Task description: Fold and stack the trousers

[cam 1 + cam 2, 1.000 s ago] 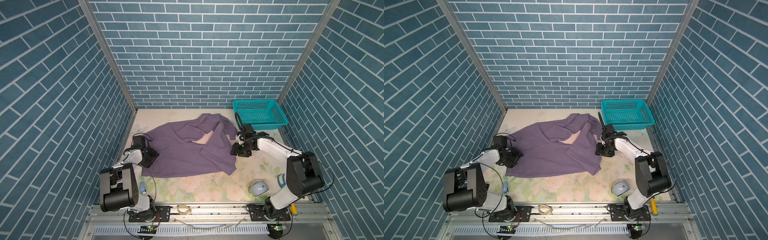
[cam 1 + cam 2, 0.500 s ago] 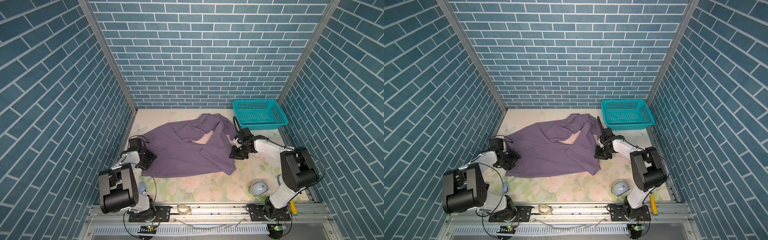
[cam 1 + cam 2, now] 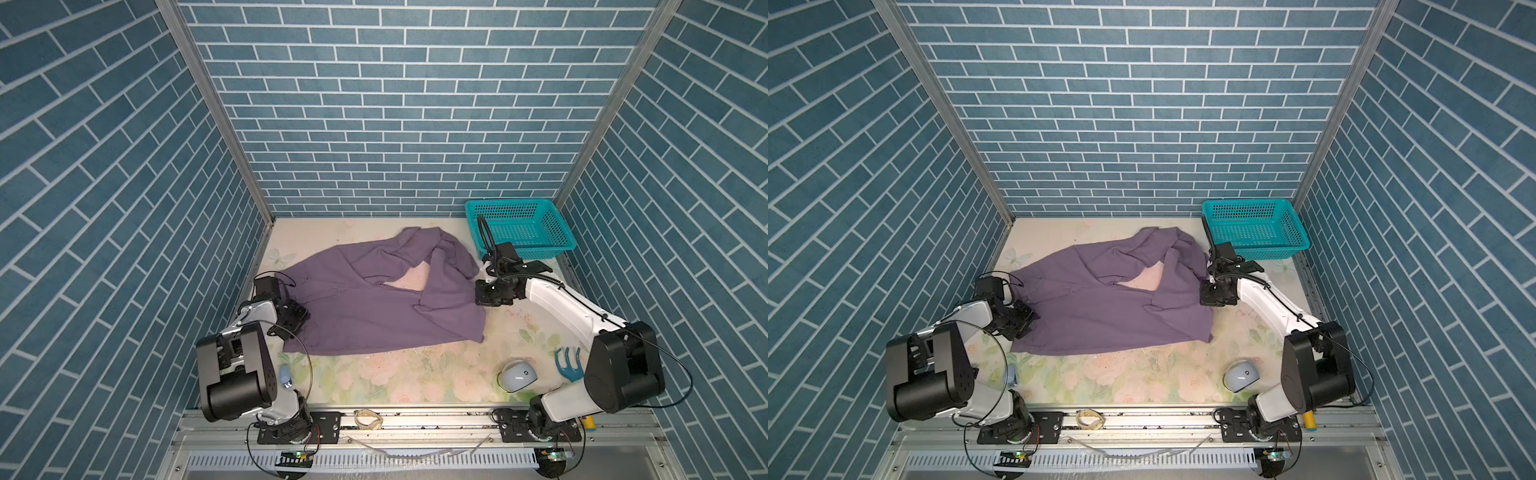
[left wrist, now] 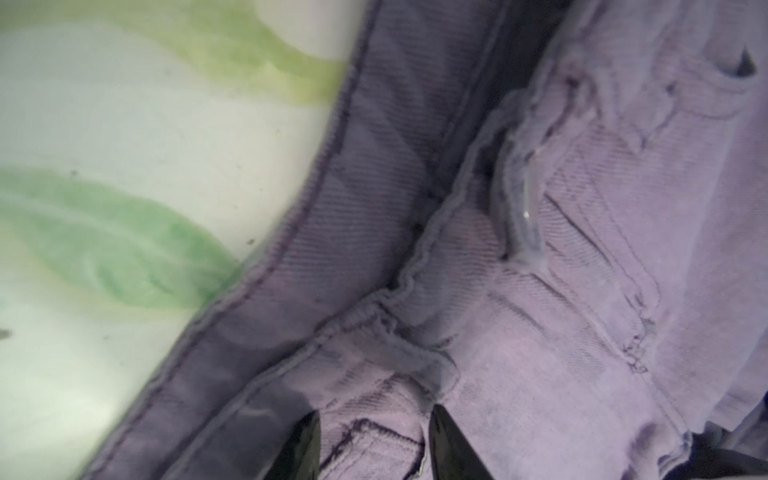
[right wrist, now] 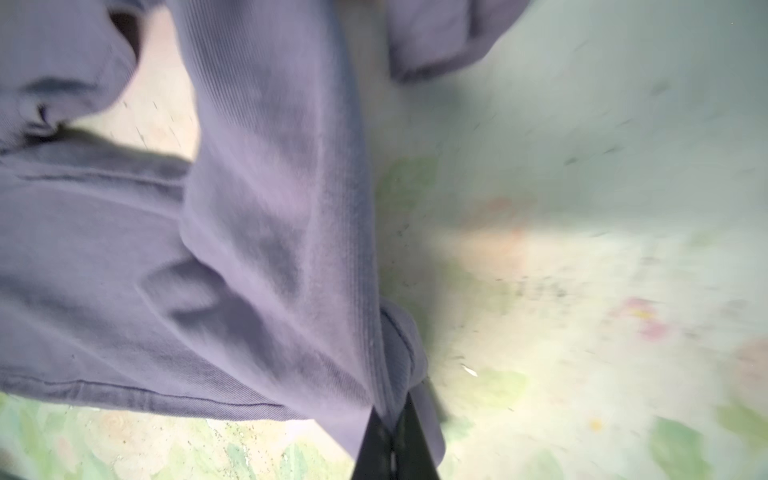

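left jaws: part-open, trousers (image 4: pixel 540 291) cloth between tips; right jaws: pinched shut on trousers' leg edge

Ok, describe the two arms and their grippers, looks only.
Both arms match: the left arm and right arm have glossy white links between bulky black joint housings, mounted on a metal rail. Thin black cables loop loosely alongside each. The left gripper and right gripper are black, with slim, pointed fingers.
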You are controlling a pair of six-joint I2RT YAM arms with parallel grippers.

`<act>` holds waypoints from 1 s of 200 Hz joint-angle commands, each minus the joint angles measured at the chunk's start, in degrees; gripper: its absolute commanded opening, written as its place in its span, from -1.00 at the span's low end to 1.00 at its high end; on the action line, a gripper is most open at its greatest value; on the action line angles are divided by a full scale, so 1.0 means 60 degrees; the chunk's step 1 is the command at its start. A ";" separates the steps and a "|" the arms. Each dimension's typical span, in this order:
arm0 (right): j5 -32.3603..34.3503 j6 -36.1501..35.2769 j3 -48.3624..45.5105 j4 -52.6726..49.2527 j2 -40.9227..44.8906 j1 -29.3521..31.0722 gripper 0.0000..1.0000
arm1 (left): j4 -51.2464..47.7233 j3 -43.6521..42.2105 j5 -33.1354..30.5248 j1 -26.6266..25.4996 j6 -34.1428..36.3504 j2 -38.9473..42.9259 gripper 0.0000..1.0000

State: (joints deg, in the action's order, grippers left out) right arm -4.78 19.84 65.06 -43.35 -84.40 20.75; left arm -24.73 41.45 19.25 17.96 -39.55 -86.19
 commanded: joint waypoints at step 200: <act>0.0012 0.1675 -0.3138 0.0217 0.2674 -0.5491 0.57 | -0.2698 0.0096 -0.2687 0.1888 0.0989 0.1840 -1.00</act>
State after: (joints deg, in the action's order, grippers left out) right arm -1.30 27.79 47.31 -44.56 -69.93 -12.05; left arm -34.50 40.47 10.02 29.17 -34.87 -78.63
